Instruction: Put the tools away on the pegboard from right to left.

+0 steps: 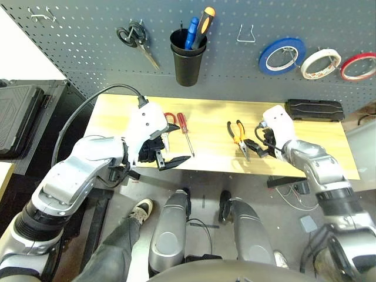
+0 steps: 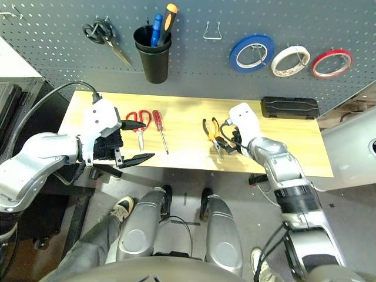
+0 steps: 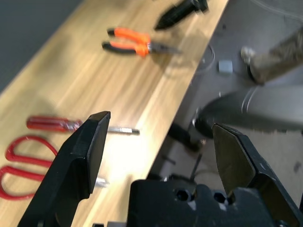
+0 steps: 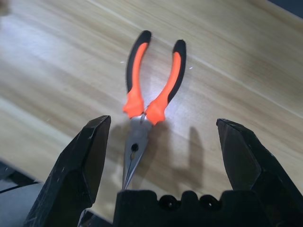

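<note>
On the pegboard [image 1: 88, 53], from left: black-handled scissors [image 1: 136, 39] hung on a hook, a black cup [image 1: 188, 57] holding a blue-handled and an orange-and-black-handled tool, an empty metal hook [image 1: 245, 34], then blue tape roll [image 1: 282, 54], white tape roll [image 1: 321, 63] and red tape roll [image 1: 358, 66] hanging side by side. Below, a light wooden table [image 1: 211, 161].

At the table's left end, left arm bent at the elbow, silver forearm angled inward, white wrist housing tipped forward and down. Left gripper [image 1: 170, 144] above the near left part of the table, pointing right, jaws spread wide, holding nothing. Just beside it, red-handled scissors [image 2: 136, 121] flat on the wood, partly hidden behind the gripper in the left eye view. Immediately right of those, slim red-handled screwdriver [image 1: 185, 130], lying flat with its handle toward the pegboard.

Right of centre, orange-and-black-handled pliers [image 4: 150, 101] flat on the table, handles toward the pegboard, nose toward the near edge. Right arm reaching in from the lower right, forearm slanting up to the table, wrist pitched downward. Right gripper [image 4: 163, 161] low over the table at the pliers' nose end, black fingers [image 4: 78, 165] spread wide to either side of the nose, empty; contact with the pliers not discernible. Farther right, near the pegboard, a long black case [image 1: 315, 110] on the table.
</note>
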